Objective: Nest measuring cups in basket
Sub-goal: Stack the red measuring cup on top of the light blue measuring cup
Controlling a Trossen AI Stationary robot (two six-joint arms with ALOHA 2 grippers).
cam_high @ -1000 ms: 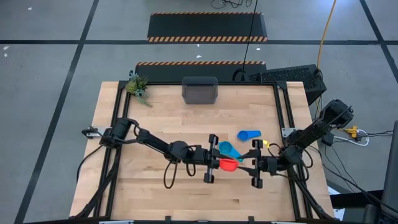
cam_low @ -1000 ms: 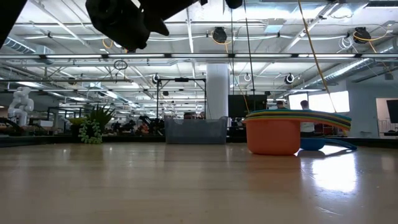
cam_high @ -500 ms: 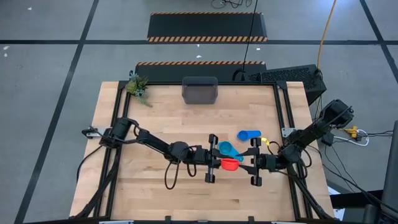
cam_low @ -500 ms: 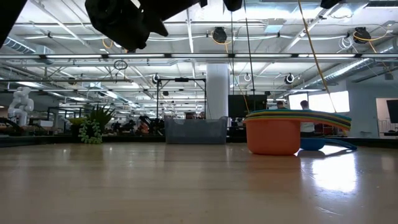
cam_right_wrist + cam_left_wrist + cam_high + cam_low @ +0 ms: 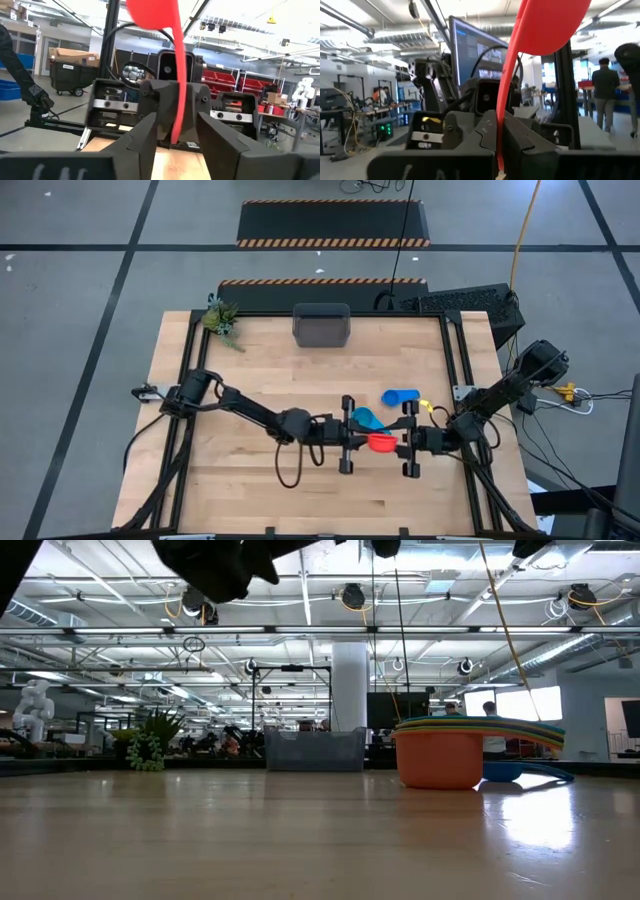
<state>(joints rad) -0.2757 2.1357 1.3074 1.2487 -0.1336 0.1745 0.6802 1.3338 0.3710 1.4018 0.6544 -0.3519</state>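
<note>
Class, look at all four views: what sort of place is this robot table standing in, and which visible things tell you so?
Probably a robotics lab or industrial workshop: hazard-striped floor mats beyond the wooden table, exposed ceiling pipes and lights, and red storage bins on shelving.

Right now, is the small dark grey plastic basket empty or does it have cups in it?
Empty, as far as the high view shows: the dark grey rectangular plastic basket shows only its own grey floor, with no coloured cup inside.

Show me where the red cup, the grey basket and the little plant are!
red cup [image 5: 381,443]: high view, on its round bowl, between the two grippers.
grey basket [image 5: 321,326]: high view, on its inside floor.
little plant [image 5: 220,317]: high view, on its green leaves.
</note>
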